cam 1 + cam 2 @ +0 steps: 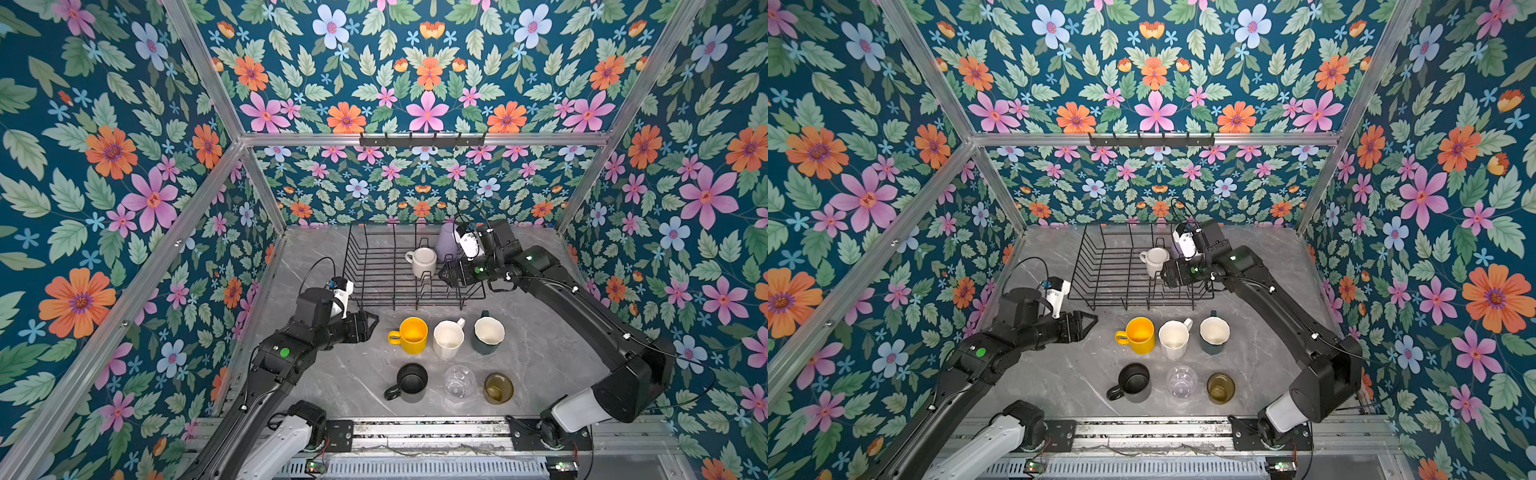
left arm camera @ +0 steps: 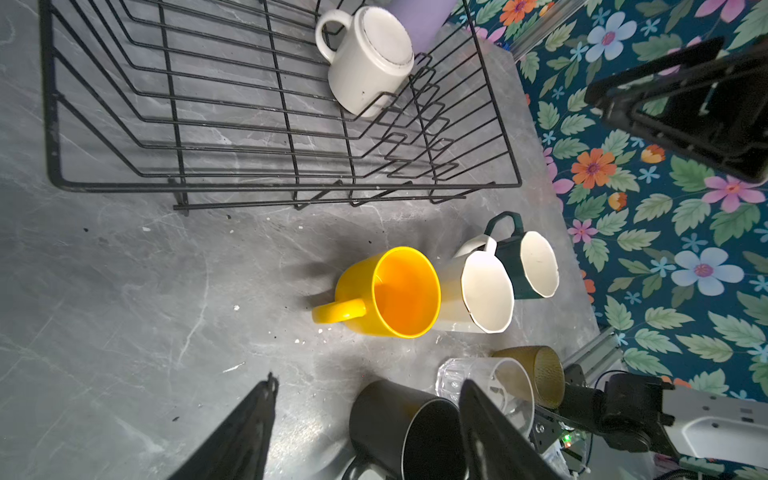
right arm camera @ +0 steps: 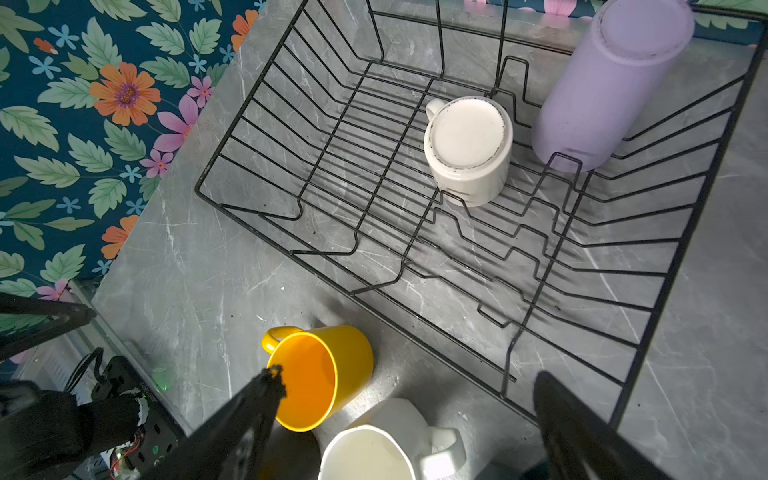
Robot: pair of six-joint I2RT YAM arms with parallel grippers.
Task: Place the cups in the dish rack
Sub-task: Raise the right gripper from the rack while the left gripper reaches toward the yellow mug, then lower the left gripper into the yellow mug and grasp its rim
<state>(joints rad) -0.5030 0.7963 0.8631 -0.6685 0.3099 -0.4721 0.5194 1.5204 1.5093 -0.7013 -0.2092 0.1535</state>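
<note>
1. Table: grey marble top that carries everything below.
2. Dish rack: black wire, set at the far middle of the table. Two of the cups are inside, both toward its right end. The other six stand on the table nearer than the rack.
3. Left gripper: hovers by the rack's near left corner, just left of the yellow mug. Its jaws are apart with nothing between them.
4. Right gripper: above the right part of the rack, just right of the white mug. Its jaws are spread wide and empty, as the right wrist view shows.
5. Lilac tumbler: bottom up in the far right corner of the rack.
6. White mug: bottom up in the rack, beside the tumbler, handle to the left.
7. Middle row, mouths up, left to right: yellow mug with its handle to the left, cream mug, dark green mug.
8. Nearest row, mouths up, left to right: black mug, clear glass, amber glass.
</note>
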